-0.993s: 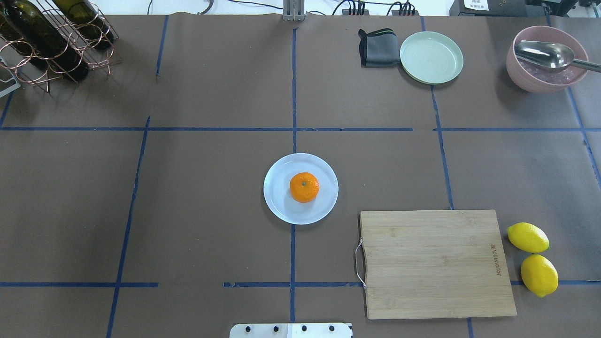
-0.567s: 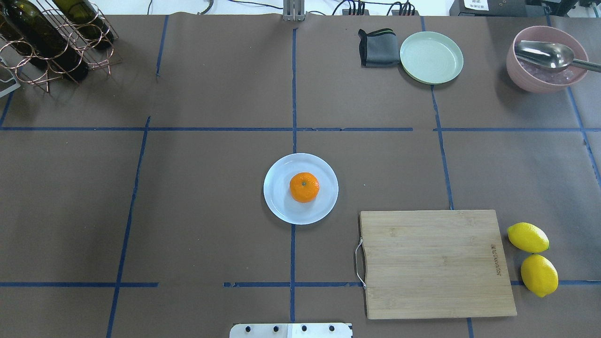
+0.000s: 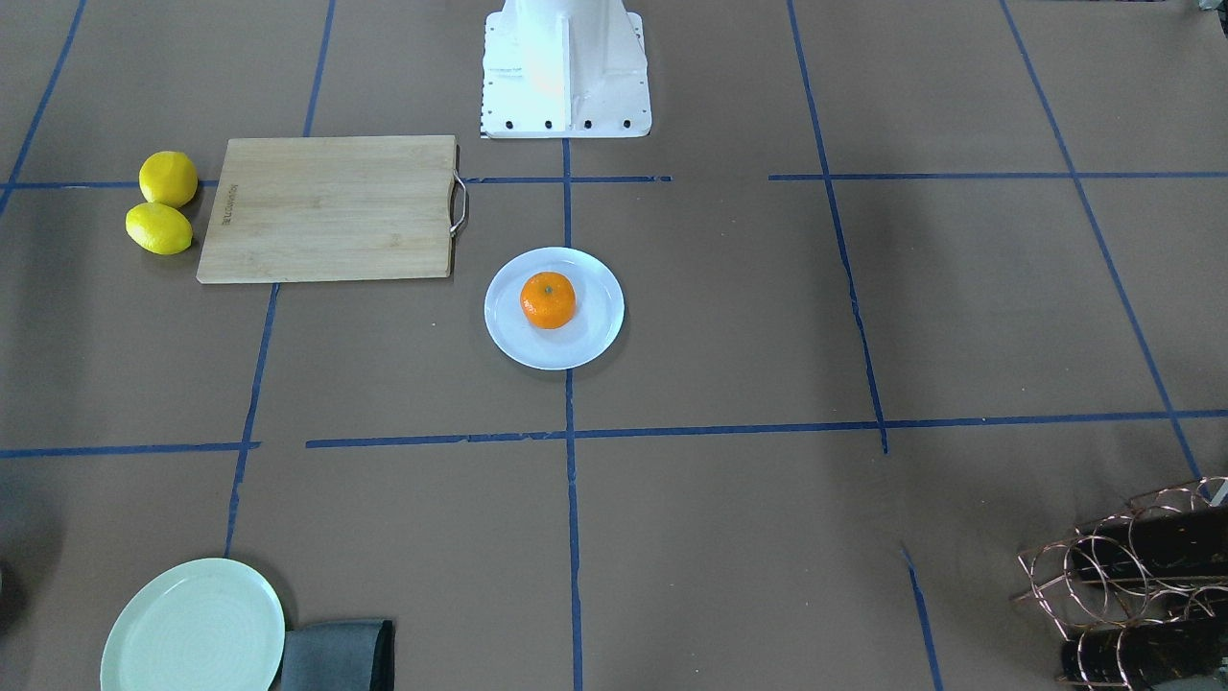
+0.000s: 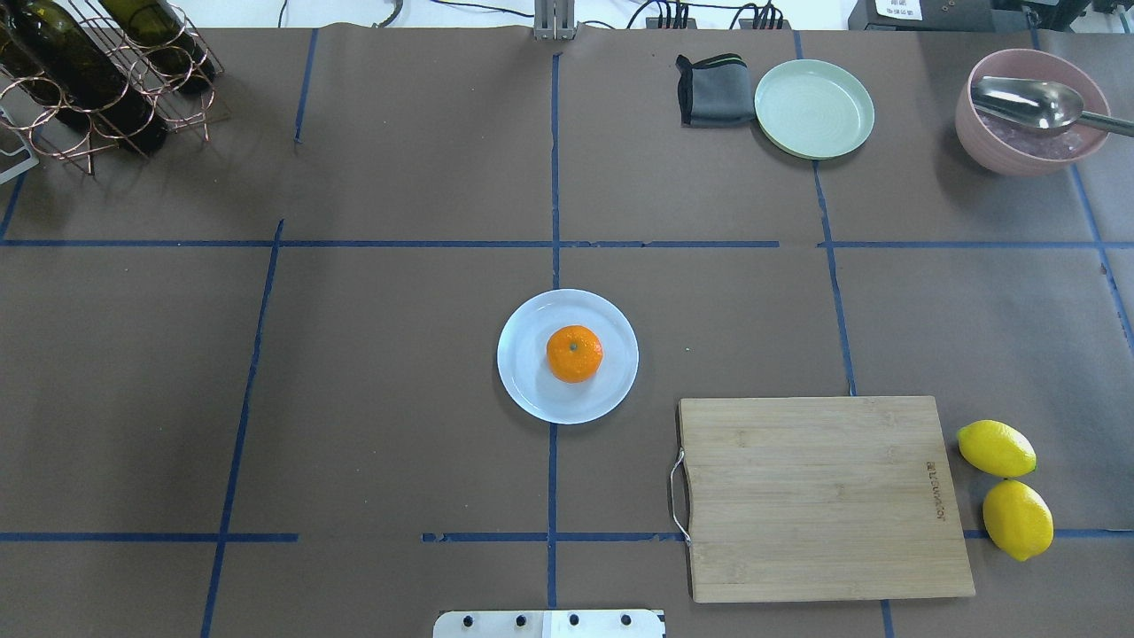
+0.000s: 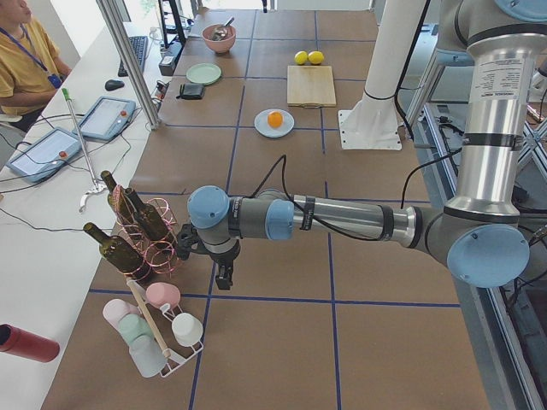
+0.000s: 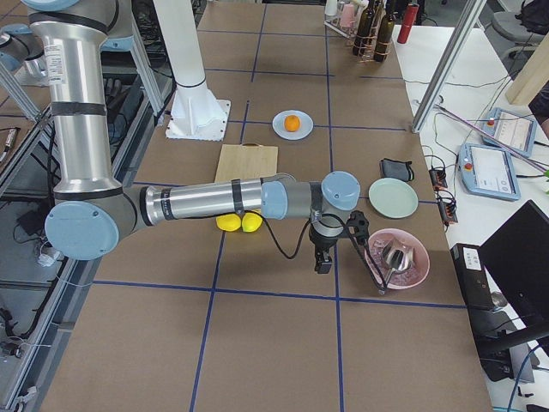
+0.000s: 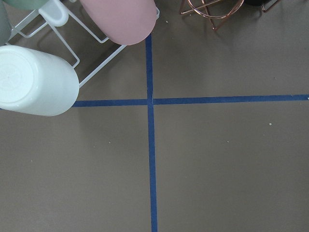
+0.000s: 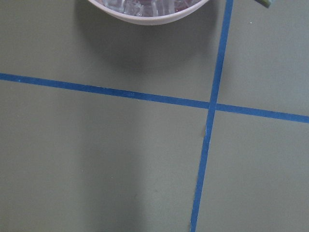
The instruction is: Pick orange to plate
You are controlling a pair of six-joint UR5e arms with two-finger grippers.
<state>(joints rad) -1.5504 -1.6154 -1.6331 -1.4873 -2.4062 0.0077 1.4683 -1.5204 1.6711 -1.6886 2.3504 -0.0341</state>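
Note:
The orange (image 4: 574, 354) sits in the middle of the pale blue-white plate (image 4: 523, 381) at the table's center, also seen as the orange (image 3: 548, 299) on the plate (image 3: 597, 334) in the front-facing view. Both arms are far from it. My left gripper (image 5: 224, 278) hangs over the table's left end beside the bottle rack. My right gripper (image 6: 322, 264) hangs at the right end beside the pink bowl. Each shows only in a side view, so I cannot tell whether either is open or shut. Neither wrist view shows fingers.
A wooden cutting board (image 4: 824, 496) lies right of the plate, with two lemons (image 4: 1005, 487) beyond it. At the back right are a green plate (image 4: 813, 108), a grey cloth (image 4: 713, 90) and a pink bowl (image 4: 1019, 142) with a spoon. A bottle rack (image 4: 97, 80) stands back left; a cup rack (image 5: 158, 333) sits near the left gripper.

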